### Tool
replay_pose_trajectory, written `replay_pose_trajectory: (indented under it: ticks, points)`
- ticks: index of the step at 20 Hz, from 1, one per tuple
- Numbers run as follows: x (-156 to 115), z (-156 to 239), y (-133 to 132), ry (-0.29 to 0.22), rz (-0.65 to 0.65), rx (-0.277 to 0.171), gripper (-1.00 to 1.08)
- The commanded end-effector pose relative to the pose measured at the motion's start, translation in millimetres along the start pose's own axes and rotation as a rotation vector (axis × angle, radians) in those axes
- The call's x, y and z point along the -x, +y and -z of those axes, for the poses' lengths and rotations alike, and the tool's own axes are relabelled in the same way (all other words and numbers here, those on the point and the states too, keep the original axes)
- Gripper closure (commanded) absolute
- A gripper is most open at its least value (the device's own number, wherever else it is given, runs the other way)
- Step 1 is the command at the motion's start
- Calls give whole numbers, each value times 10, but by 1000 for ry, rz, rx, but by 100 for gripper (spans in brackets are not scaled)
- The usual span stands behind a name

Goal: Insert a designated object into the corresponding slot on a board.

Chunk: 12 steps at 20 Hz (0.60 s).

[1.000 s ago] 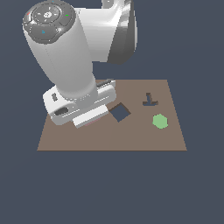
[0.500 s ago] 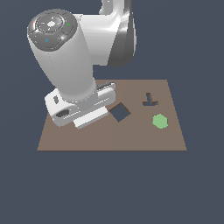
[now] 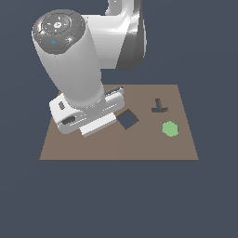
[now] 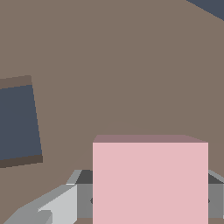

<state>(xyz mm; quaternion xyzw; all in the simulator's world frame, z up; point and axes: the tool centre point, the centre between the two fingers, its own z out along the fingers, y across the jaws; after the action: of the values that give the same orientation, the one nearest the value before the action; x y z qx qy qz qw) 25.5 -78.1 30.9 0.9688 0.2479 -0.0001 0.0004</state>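
The pale pink square tile point(image 4: 150, 181) sits between my gripper point(image 4: 150, 197) fingers point(image 4: 84, 201), whose grey pads press flush against its two sides. The gripper is shut on the tile, just over the brown board point(image 4: 109, 52). The dark navy square slot point(image 4: 17, 124) lies a short way to one side of the tile. In the exterior view my hand point(image 3: 88, 116) hangs over the left part of the board point(image 3: 139, 146) and hides the tile. The diamond-turned slot point(image 3: 127, 119) is just to the hand's right.
A green hexagon point(image 3: 170, 128) lies on the board to the right of the slot. A small dark T-shaped cut-out point(image 3: 159, 108) is behind it. The big white arm link rises over the board's left half. No red cross piece is in view.
The arm's upper link has dipped and turned slightly. The hand stays over the same left part of the board, beside the slot.
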Motion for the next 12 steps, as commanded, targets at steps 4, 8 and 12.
replay_pose_trajectory:
  ticks: [4,8,12]
  points:
    - [-136,33,-329,1,48,0,108]
    - [-273,71,-724,0,103,0,108]
    - [-344,93,-959,0,135,0,108]
